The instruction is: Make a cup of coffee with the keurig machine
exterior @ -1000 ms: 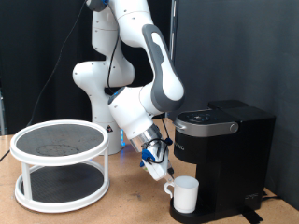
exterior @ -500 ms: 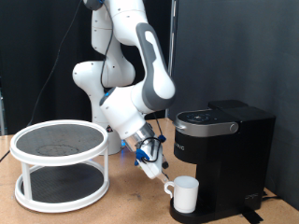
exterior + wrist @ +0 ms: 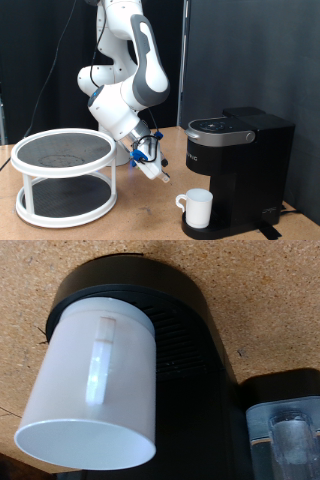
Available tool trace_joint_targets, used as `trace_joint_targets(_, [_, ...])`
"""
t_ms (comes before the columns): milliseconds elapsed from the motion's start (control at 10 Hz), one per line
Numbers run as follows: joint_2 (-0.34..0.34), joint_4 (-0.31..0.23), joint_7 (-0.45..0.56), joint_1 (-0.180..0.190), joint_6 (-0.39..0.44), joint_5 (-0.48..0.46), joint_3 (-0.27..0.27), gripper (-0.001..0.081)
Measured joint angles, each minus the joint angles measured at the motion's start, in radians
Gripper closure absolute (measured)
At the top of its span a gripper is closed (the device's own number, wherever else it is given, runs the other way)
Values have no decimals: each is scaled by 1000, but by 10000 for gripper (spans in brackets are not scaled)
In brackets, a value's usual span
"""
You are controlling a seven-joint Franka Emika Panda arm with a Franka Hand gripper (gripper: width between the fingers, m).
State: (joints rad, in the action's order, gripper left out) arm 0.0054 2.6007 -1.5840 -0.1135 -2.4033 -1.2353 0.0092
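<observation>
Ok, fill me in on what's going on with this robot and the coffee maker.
The white cup stands on the round drip tray of the black keurig machine, under its brew head, with the lid down. The arm's hand hangs in the air to the exterior view's left of the machine, apart from the cup and holding nothing that shows. The wrist view looks down on the cup. A white two-tier round rack stands at the exterior view's left.

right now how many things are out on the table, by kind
cup: 1
coffee machine: 1
two-tier round stand: 1
total: 3
The cup sits on the machine's drip tray. The gripper hangs between the stand and the machine, holding nothing.
</observation>
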Motion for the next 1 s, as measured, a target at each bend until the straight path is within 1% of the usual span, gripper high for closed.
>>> trace_joint_targets(100, [-4,5,16,-7,31,13,-8,72])
trace_joint_targets(200, [-18,12,24,-21,83,44,-23,72])
trace_joint_targets(300, [-43,22,21,-39,137,78,-42,72])
trace_joint_targets(400, [-72,31,16,-55,170,92,-58,72])
trace_joint_targets(600, [-134,44,-17,-77,221,103,-81,72])
trace_joint_targets(900, [-220,45,-99,-109,333,148,-114,72])
trace_joint_targets(1000, [-217,45,-94,-109,329,148,-113,72])
